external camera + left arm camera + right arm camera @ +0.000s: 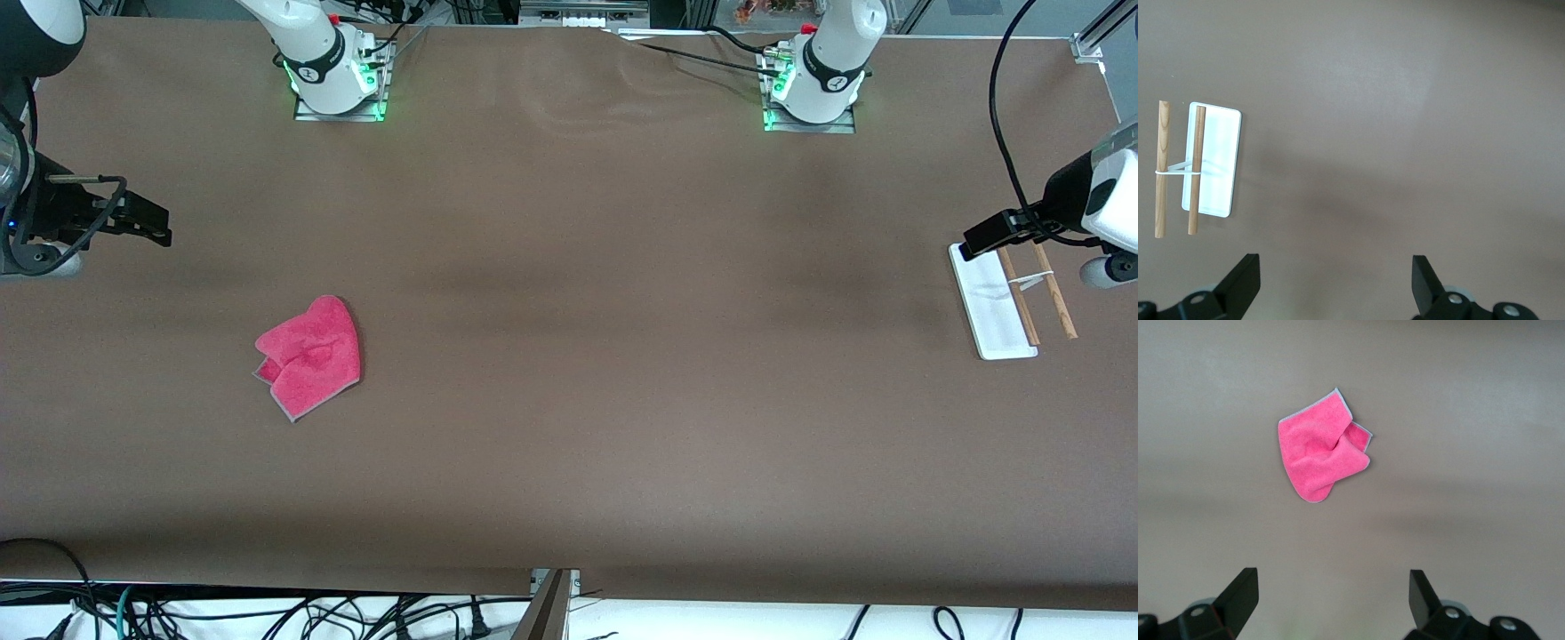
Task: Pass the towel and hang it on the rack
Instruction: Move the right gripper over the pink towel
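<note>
The right tool [164,233] hangs with its fingers spread wide and nothing between them, over bare brown table [569,400] at the right arm's end. From it, the small fluffy pink-red towel with thin grey edging [309,357] lies a short way off on the table, crumpled and partly folded over itself; the right wrist view shows it ahead of the open fingers [1241,593], clear of them. This is the arm nearer the towel, so the pick-up likely falls to it: a reach outward and down.

The left tool [978,242] waits, equally wide open and empty, high above the table and off to one side of the rack, a flat white rectangular base with two thin parallel light-brown wooden rods [1000,311]. Towel and rack sit well apart, at different ends of the table.
</note>
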